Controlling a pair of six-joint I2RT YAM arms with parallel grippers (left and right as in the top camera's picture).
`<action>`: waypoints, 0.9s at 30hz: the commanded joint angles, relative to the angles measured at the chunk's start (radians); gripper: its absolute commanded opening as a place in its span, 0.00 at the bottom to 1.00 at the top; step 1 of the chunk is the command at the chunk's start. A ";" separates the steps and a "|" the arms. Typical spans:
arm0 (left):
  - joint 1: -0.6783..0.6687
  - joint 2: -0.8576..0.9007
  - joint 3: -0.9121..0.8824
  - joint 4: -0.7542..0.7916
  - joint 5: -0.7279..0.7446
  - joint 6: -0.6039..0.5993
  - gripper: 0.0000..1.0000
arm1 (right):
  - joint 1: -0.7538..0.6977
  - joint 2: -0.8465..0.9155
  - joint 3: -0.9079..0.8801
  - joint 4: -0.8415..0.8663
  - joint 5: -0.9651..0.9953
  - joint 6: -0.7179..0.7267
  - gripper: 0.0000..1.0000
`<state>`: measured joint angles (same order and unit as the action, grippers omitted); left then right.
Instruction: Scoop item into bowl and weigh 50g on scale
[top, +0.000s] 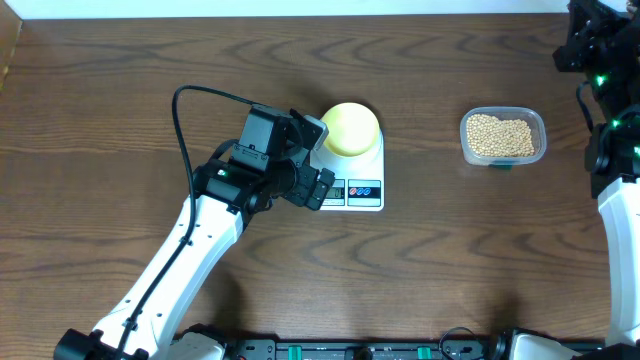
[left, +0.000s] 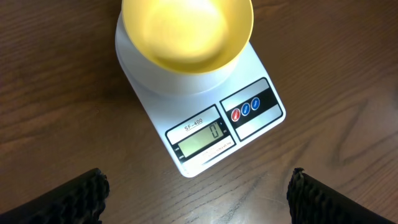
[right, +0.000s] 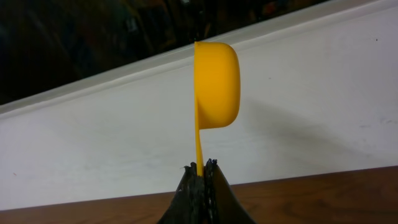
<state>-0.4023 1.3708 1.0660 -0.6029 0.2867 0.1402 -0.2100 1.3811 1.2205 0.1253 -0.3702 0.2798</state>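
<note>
Left hand (left: 196, 186) spread; right hand (right: 200, 167) pinching one scoop (right: 217, 84); one bowl (left: 186, 31) on one scale (left: 249, 74).

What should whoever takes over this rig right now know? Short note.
Left claw: open, empty, over the left edge of the scale.
Right claw: shut on the yellow scoop by its handle, held up off the table.
Bowl: on the scale, empty; display reads 0.
Beans: in the clear tub, right of the scale.
Done: scoop in claw, bowl on scale. Left: scoop beans into bowl to 50 g.
</note>
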 joint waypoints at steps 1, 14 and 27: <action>0.000 0.006 -0.005 -0.004 0.008 0.024 0.94 | 0.006 -0.004 0.010 0.006 0.005 -0.016 0.01; 0.000 0.006 -0.005 -0.005 -0.022 0.024 0.94 | 0.006 -0.004 0.010 -0.002 -0.007 -0.015 0.01; 0.000 0.006 -0.005 -0.005 -0.022 0.024 0.94 | -0.005 -0.004 0.010 -0.071 -0.204 -0.004 0.01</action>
<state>-0.4023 1.3708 1.0660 -0.6048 0.2783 0.1551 -0.2119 1.3811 1.2205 0.0570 -0.4770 0.2802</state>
